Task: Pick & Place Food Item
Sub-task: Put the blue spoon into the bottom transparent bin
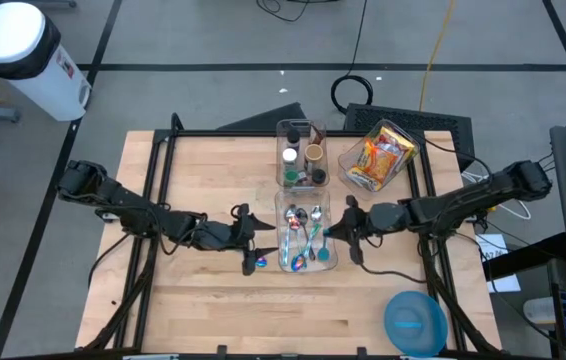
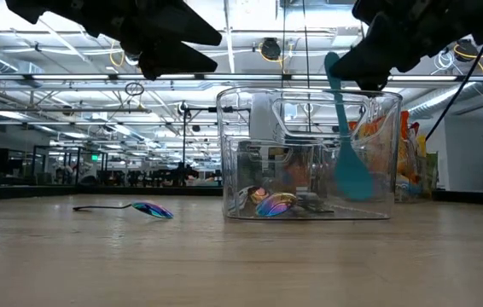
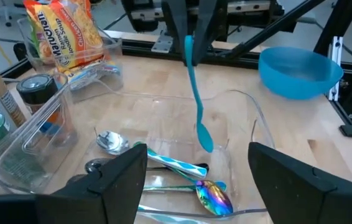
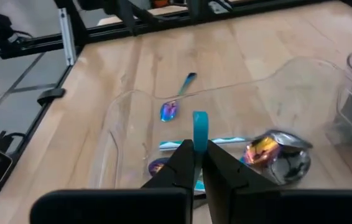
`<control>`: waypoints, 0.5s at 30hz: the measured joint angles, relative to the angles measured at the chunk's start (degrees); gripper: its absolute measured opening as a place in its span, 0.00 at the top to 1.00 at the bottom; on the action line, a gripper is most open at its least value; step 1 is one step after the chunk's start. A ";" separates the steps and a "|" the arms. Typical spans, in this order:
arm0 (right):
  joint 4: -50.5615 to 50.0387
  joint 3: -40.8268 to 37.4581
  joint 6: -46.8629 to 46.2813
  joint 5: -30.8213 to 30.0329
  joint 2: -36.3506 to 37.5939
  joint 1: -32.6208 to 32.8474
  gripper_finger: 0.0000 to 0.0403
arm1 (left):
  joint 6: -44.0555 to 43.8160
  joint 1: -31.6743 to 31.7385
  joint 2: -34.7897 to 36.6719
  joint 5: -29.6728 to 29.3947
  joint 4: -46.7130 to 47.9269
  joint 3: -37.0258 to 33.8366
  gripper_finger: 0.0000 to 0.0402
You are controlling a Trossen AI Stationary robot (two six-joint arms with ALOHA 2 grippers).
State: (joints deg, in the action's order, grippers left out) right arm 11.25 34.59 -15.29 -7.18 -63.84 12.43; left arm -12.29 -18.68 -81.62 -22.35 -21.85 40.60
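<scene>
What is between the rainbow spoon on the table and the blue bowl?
The clear bin of spoons sits between the rainbow spoon and the blue bowl, seen in the high view.

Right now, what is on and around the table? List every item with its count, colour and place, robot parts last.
Cutlery bin: one, clear, table centre, holding iridescent and silver spoons.
Teal spoon: one, hanging bowl-down over the cutlery bin, held by its handle.
Loose spoon: one, iridescent, on the table left of the cutlery bin.
Jar bin: one, clear, behind the cutlery bin.
Noodle packet: one, orange-yellow, in a clear tub, back right.
Bowl: one, blue, front right.
Waste bin: one, white, floor, back left.
Left gripper: jaws open, beside the loose spoon.
Right gripper: jaws shut on the teal spoon.
</scene>
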 joint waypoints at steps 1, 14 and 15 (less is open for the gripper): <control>-0.23 0.00 -0.65 0.08 -0.16 -0.21 0.99 | 0.00 0.00 0.00 0.00 -0.06 0.00 0.30; -0.73 0.04 -4.20 5.91 -2.64 -3.06 0.95 | 0.02 0.00 0.00 -0.07 0.00 0.00 0.30; -0.77 0.04 -4.15 5.87 -2.64 -3.09 0.94 | 0.02 0.00 0.00 -0.07 0.21 0.00 0.30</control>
State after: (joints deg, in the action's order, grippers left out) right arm 10.48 34.63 -19.44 -1.31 -66.48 9.34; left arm -12.27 -18.68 -81.62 -22.42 -21.64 40.60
